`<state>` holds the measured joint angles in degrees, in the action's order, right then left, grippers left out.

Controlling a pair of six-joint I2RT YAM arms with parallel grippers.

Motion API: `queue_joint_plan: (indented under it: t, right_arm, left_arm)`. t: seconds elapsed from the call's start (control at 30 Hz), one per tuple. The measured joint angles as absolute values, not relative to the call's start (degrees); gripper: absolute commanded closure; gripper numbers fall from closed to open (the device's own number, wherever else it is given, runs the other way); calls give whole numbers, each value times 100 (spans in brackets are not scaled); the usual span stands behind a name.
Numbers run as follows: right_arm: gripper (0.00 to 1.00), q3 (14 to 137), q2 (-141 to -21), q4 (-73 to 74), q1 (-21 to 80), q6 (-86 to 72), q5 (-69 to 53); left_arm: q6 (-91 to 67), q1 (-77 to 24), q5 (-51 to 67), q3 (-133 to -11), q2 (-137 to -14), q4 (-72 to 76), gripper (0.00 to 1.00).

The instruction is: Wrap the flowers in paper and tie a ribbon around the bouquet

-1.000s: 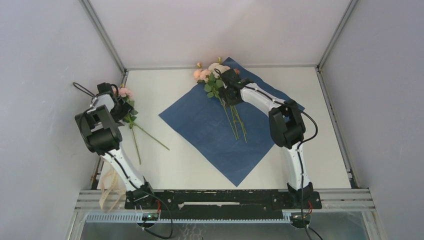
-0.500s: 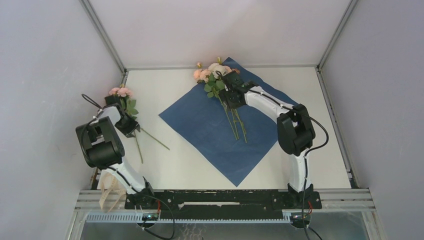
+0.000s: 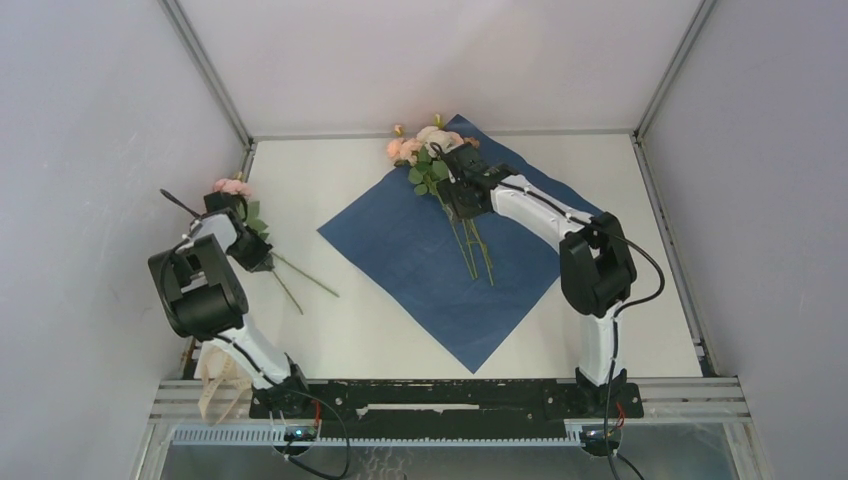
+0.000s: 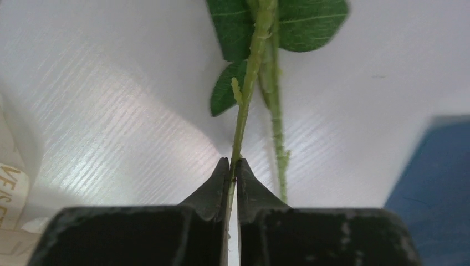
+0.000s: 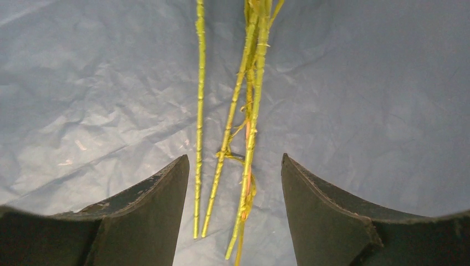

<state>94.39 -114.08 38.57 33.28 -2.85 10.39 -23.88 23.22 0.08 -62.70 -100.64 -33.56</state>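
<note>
Two loose flowers (image 3: 232, 186) lie left of the paper (image 3: 400, 250), so I keep the left gripper (image 4: 231, 164) clenched on one stem (image 4: 244, 108) for transfer, with the right gripper (image 5: 234, 160) released above the bunch (image 5: 250, 83) on the paper.

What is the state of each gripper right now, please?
Left gripper: closed on a rose stem.
Right gripper: open above the stems on the paper, holding nothing.
</note>
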Motion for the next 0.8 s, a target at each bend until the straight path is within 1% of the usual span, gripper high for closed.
queue_joint_plan:
  t: [0.07, 0.13, 0.3, 0.33, 0.4, 0.43, 0.47, 0.53, 0.63, 0.77, 0.8]
  right_arm:
    - [29, 9426, -11266, 3870, 3413, -279, 1050]
    - [28, 9421, -11074, 3865, 3544, -276, 1037]
    - [25, 9402, -10632, 3656, 3922, -340, 611]
    - [23, 9373, -10554, 3544, 4010, -370, 410]
    - [16, 9271, -10390, 3192, 4235, -495, -156]
    - [7, 9244, -10355, 3052, 4324, -576, -392]
    - [2, 9223, -10339, 2851, 4416, -681, -692]
    - [0, 9216, -10370, 2335, 4574, -1000, -1393]
    - [0, 9290, -10628, 1330, 4772, -1752, -2451]
    - [0, 9513, -11408, -47, 4928, -2910, -3271]
    - [1, 9515, -11476, -128, 4956, -2995, -3317]
  left_arm:
    - [-2357, 2405, 368, -6267, -9946, -3358, 100]
    - [-2364, 2449, 967, -6267, -9664, -3332, 100]
    - [-2685, 2445, 2528, -6265, -8497, -2982, 100]
    - [-2720, 2423, 2700, -6263, -8274, -2910, 100]
    - [-2805, 2351, 3009, -6169, -7679, -2587, 100]
    - [-2847, 2283, 3129, -6086, -7378, -2429, 100]
    - [-2864, 2196, 3240, -6005, -7105, -2296, 100]
    - [-2919, 1903, 3457, -5867, -6630, -2060, 100]
    - [-3028, 1483, 3715, -5693, -6366, -1765, 100]
    - [-3253, 1120, 3795, -5131, -6383, -1424, 100]
    - [-3317, 1068, 3791, -5013, -6410, -1376, 100]
